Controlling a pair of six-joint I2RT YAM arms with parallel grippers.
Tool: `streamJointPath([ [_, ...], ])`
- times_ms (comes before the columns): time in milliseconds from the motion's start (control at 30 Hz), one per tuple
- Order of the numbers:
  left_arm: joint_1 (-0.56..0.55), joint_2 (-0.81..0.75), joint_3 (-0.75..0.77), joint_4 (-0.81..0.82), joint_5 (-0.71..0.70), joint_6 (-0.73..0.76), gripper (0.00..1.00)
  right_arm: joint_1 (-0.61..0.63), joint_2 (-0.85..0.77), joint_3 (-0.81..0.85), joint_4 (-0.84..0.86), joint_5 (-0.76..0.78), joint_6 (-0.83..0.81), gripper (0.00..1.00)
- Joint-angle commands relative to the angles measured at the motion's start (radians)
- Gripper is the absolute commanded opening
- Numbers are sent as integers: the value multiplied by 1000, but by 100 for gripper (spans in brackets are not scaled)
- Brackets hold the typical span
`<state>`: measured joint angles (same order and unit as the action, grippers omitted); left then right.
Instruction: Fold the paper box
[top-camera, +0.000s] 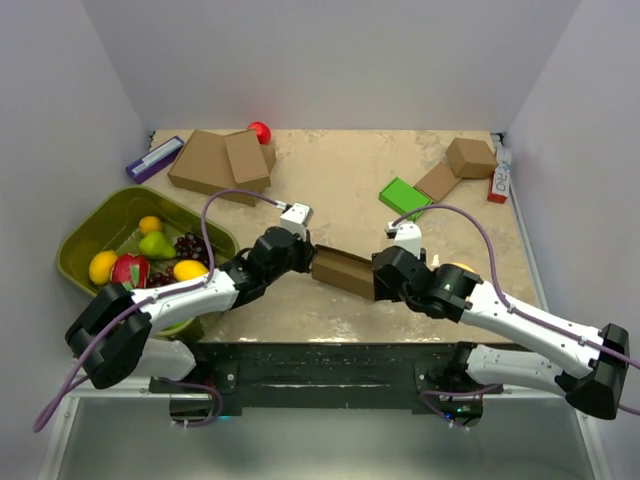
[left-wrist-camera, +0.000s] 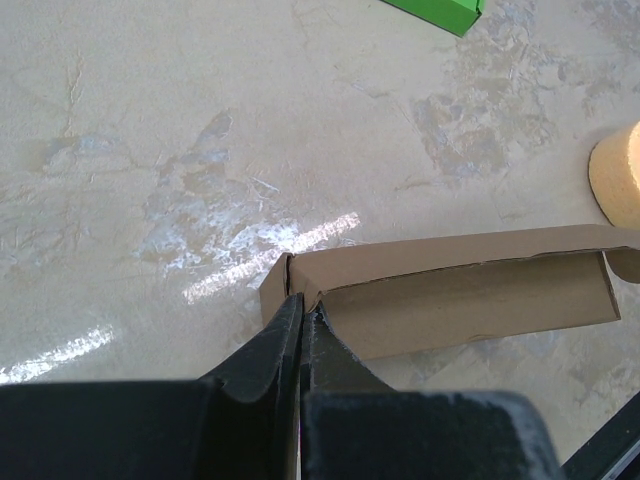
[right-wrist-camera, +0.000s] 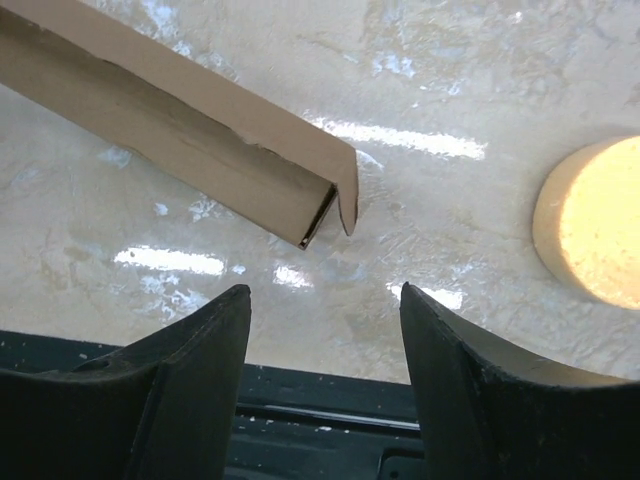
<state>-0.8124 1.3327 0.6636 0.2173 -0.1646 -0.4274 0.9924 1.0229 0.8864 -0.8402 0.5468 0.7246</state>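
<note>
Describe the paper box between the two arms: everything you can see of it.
The paper box is plain brown corrugated cardboard, long and thin, partly folded: its long walls stand up as an open trough, with a rounded tab at one end. It appears to be held above the mottled beige table between the arms. The left hand is shut on one end corner; the right hand is open near the other end, not touching.

Plain pale grey walls (top-camera: 330, 60) close in on three sides. A beige mottled stone-look surface (top-camera: 340, 170) spreads ahead of the left tool (left-wrist-camera: 300, 305), with bright streaks of light (left-wrist-camera: 270, 250) glinting just beyond its tips. Behind it and the right tool (right-wrist-camera: 325, 300), a black metal rail (top-camera: 330, 365) lines the near edge.
</note>
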Motion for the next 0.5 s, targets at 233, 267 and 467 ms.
streamJointPath([
  [233, -5, 19, 13, -111, -6, 1, 0, -96, 11, -73, 142, 70, -36, 46],
  [267, -4, 17, 13, -113, -7, 1, 0, -106, 16, -87, 170, 67, -45, 44],
  [467, -4, 14, 13, -114, -4, 6, 0, -143, 65, -122, 274, 41, -111, 40],
])
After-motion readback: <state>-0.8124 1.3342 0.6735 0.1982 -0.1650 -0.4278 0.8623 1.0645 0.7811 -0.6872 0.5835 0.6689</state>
